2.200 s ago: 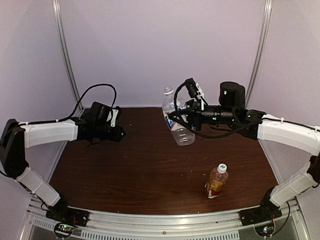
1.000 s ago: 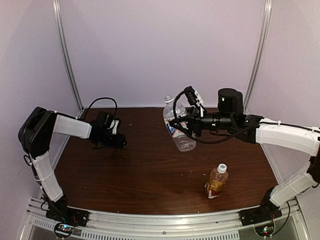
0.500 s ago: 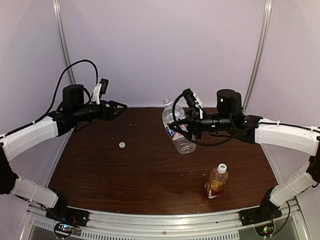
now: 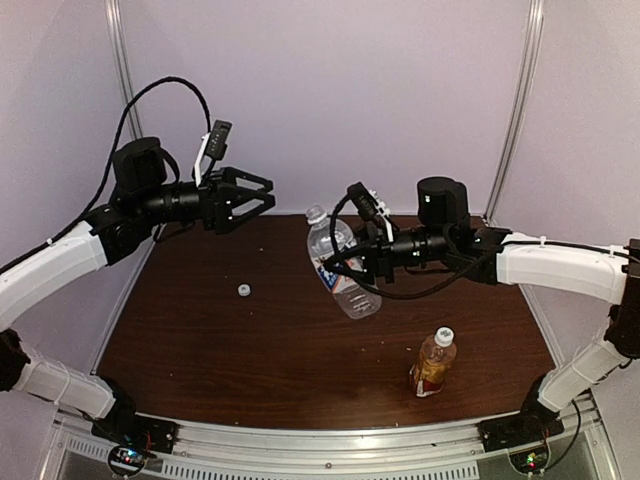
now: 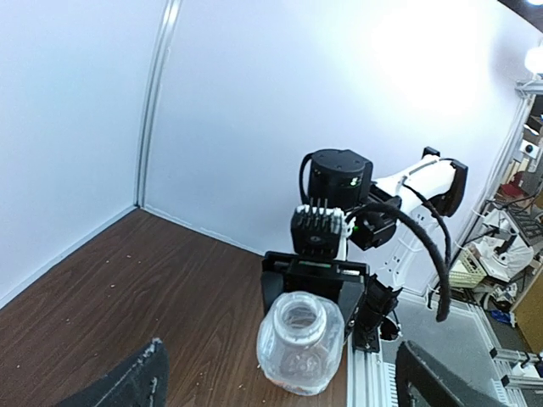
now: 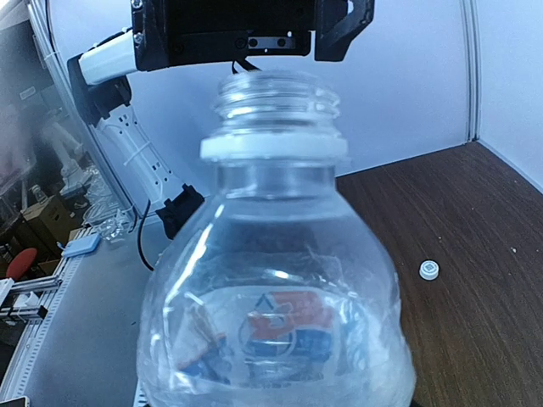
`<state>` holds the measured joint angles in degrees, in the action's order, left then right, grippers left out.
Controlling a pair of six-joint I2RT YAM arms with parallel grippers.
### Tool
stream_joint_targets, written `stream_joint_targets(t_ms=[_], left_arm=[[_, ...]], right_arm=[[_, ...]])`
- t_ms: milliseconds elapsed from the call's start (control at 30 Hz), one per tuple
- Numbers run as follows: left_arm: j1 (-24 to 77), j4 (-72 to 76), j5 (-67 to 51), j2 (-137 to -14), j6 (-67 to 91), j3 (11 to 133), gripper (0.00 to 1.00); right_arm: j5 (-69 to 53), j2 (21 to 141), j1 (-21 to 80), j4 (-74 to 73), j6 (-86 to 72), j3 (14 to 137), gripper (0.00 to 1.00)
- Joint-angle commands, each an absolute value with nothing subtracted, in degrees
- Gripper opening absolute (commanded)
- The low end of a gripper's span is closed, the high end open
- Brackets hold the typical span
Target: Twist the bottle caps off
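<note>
One cap [image 4: 243, 290] lies left of the clear bottle [image 4: 347, 291], which the right gripper [image 4: 331, 267] clamps, tilted and open-necked; the left gripper [image 4: 262, 193], fingers apart, hovers to its left. Amber bottle [image 4: 433, 366], nearer, stands capped. Further tilt would spill nothing.

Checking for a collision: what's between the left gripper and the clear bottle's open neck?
Only open air separates the left gripper from the clear bottle; top external and left wrist views show it.
</note>
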<state>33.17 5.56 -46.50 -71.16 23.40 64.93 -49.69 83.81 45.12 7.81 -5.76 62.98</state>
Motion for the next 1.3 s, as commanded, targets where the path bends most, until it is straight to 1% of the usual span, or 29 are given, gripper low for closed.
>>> stream_joint_targets(t_ms=[0, 200, 300, 400, 633, 833, 933, 1000, 1067, 1200, 1267], left_arm=[[36.5, 2.8, -48.4, -74.2, 19.4, 69.6, 0.95], [41.0, -1.7, -46.1, -78.1, 16.6, 73.6, 0.95], [42.1, -2.2, -45.9, -79.6, 16.4, 74.4, 0.91], [42.8, -3.2, -46.2, -80.7, 16.2, 75.0, 0.84], [43.2, -3.9, -47.1, -81.5, 15.9, 75.3, 0.63], [43.2, -3.9, -47.7, -82.2, 15.4, 76.1, 0.5], [43.2, -3.9, -48.4, -82.6, 14.8, 76.4, 0.4], [43.2, -4.4, -48.3, -82.5, 14.1, 76.5, 0.32], [43.2, -5.0, -48.0, -82.3, 13.3, 76.4, 0.23], [43.2, -7.1, -46.3, -81.6, 12.1, 76.2, 0.0], [43.2, -7.7, -45.2, -81.0, 12.0, 75.8, 0.0]], right_arm=[[-52.4, 84.7, 46.6, 7.2, -4.5, 66.1, 0.45], [-52.3, 85.0, 47.8, 5.8, -3.7, 67.6, 0.45], [-52.1, 85.0, 48.2, 5.0, -3.2, 68.0, 0.45], [-51.8, 85.1, 48.4, 4.7, -2.9, 68.0, 0.45], [-51.5, 85.2, 48.4, 4.4, -2.6, 67.8, 0.45], [-51.1, 85.5, 48.5, 4.0, -2.2, 67.7, 0.45], [-50.6, 85.5, 48.5, 3.6, -2.2, 67.6, 0.45], [-49.9, 85.5, 48.5, 3.5, -2.5, 67.7, 0.48], [-48.8, 85.3, 48.5, 3.2, -2.5, 67.7, 0.53], [-46.9, 84.5, 48.5, 2.8, -2.4, 67.4, 0.59], [-46.0, 84.3, 48.4, 2.9, -2.5, 67.3, 0.63]])
